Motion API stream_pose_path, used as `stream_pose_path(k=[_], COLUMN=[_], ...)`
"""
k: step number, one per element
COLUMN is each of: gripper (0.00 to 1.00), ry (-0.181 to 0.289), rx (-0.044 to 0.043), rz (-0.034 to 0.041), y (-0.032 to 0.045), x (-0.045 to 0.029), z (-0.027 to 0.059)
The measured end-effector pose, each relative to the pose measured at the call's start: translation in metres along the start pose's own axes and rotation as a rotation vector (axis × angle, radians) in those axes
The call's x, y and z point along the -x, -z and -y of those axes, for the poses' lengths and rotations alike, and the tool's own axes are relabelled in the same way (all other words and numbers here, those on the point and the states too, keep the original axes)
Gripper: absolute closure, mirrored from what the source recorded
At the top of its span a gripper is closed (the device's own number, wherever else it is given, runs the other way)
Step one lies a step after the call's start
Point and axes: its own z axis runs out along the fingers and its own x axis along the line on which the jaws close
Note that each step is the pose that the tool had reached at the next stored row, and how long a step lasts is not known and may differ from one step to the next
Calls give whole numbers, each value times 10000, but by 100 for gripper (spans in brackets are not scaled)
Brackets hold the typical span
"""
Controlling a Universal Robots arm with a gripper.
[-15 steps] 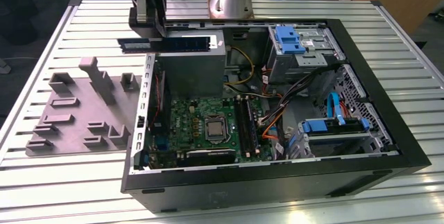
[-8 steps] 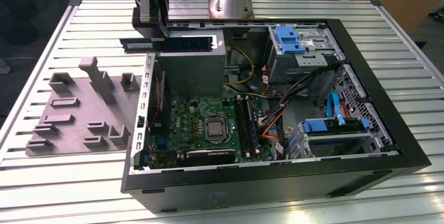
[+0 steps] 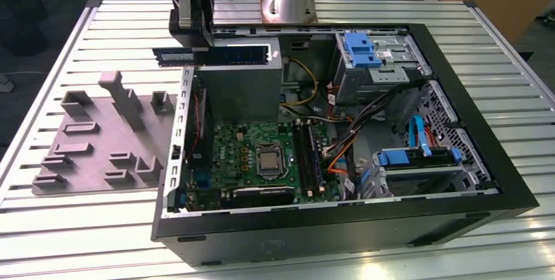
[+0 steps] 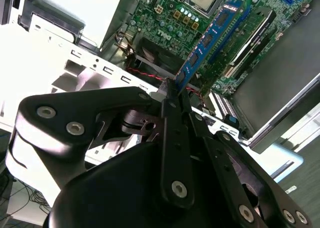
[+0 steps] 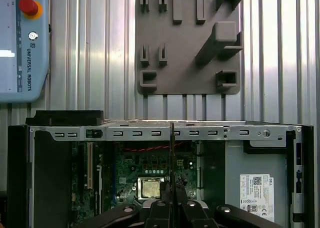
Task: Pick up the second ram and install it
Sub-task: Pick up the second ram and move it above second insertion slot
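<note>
My gripper [image 4: 172, 90] is clenched on the second ram [image 4: 212, 35], with the stick pinched between both fingers and the blue board jutting out past them. In the exterior view the ram hangs level over the far edge of the open computer case [image 3: 347, 225], above the motherboard [image 3: 251, 147]. The grey holder tray [image 3: 95, 140] lies just beside the case, on the exterior view's left, on the slatted table [image 3: 78, 241].

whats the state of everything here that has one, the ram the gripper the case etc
memory stick, clamped, held in the air over the case, not installed
gripper, shut on the memory stick
computer case, lying on its side, side panel off
processor, seated, bare on top
</note>
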Motion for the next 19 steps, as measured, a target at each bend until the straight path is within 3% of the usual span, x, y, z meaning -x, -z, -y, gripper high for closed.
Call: stream_pose_path(k=[19], gripper=[86], ry=[0], rx=[0], rz=[0], y=[2], x=[2], z=[86])
